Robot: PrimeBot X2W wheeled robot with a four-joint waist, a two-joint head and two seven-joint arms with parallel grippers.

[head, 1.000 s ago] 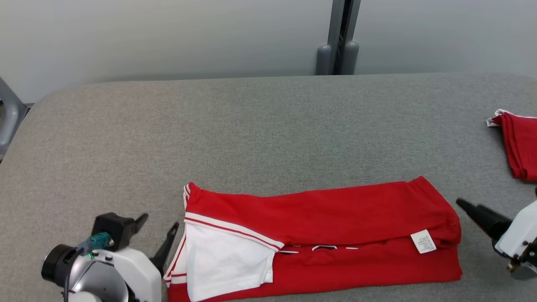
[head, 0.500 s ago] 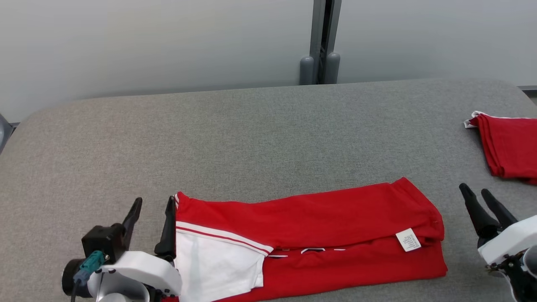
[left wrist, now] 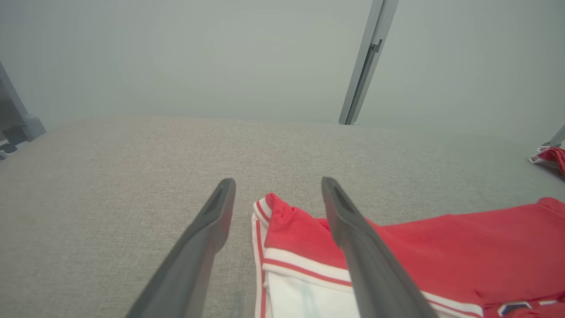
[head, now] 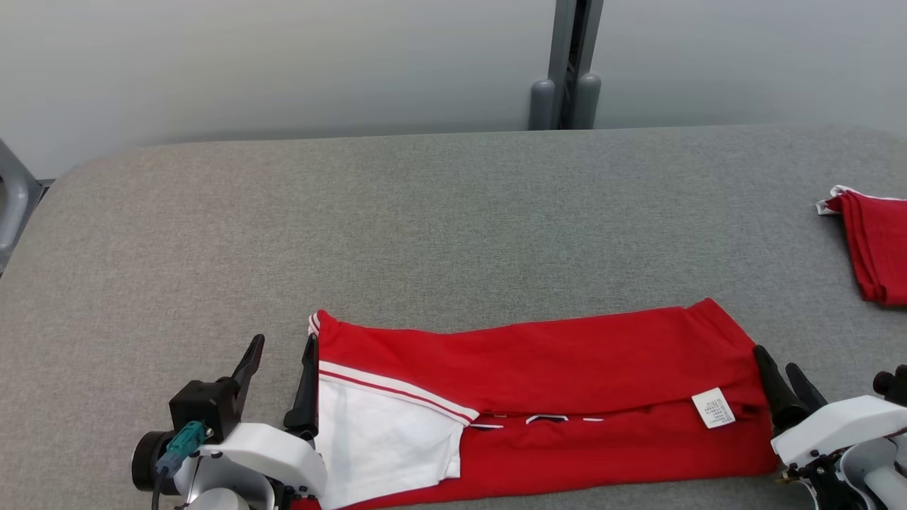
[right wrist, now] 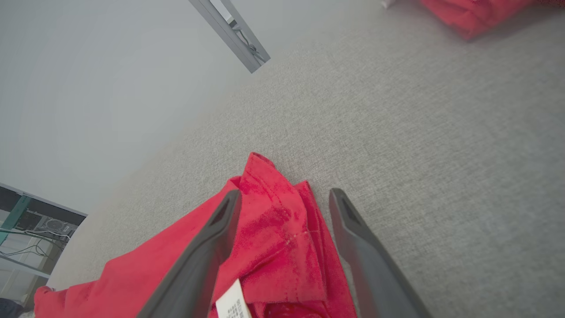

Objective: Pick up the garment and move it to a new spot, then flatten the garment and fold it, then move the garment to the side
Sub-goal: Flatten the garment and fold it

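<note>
The red garment [head: 538,397] with white trim lies folded into a long band near the front edge of the grey table [head: 425,234]. Its white-lined end is at the left, and a white care label [head: 714,408] is at the right. My left gripper [head: 281,352] is open at the band's left end; in the left wrist view the striped corner [left wrist: 269,212] lies between its fingers [left wrist: 353,234]. My right gripper [head: 778,364] is open at the right end; in the right wrist view the red hem [right wrist: 276,212] lies between its fingers [right wrist: 353,229].
A second folded red cloth [head: 875,244] lies at the table's right edge, also seen as red cloth [right wrist: 468,15] in the right wrist view. A grey post [head: 567,64] stands behind the table against a pale wall. Bare grey table stretches behind the garment.
The head camera shifted between frames. My left gripper has moved up beside the garment's left corner. My right gripper has come in from the right to the garment's right end.
</note>
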